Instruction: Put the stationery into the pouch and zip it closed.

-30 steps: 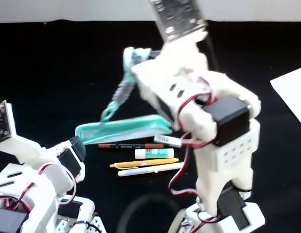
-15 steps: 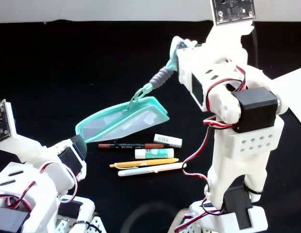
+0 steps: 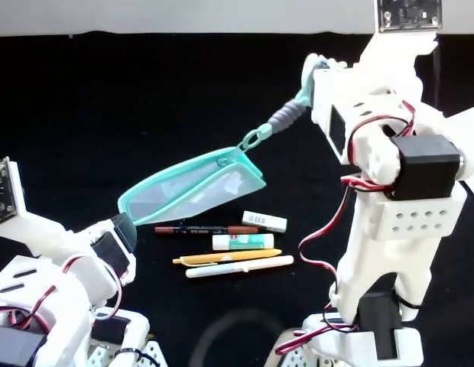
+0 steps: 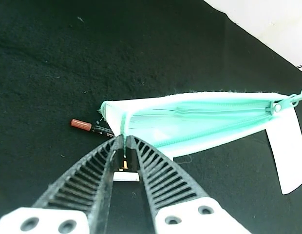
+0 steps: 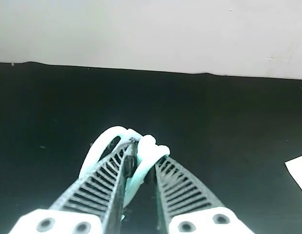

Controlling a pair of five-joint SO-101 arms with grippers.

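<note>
Two hands clamped tight: left hand (image 4: 124, 142) nips the pouch (image 3: 193, 187) corner, right hand (image 5: 140, 148) grips its strap loop (image 3: 286, 117).

The bench (image 3: 84, 115) is covered in black matt cloth, felt-like and flecked with lint. The pouch (image 3: 193, 189) is soft mint material with fuzzy seams and a paler, faintly glossy side panel. Its strap (image 3: 287, 115) carries a grey ribbed sleeve. The left hand (image 4: 124, 140) and right hand (image 5: 141, 151) have black ribbed plastic fingers on white matt plastic shells. The brown marker (image 3: 199, 229), yellow pen (image 3: 229, 258) and white pen (image 3: 237, 267) look like smooth plastic. The sheet of paper (image 4: 287, 161) is matt white.
</note>
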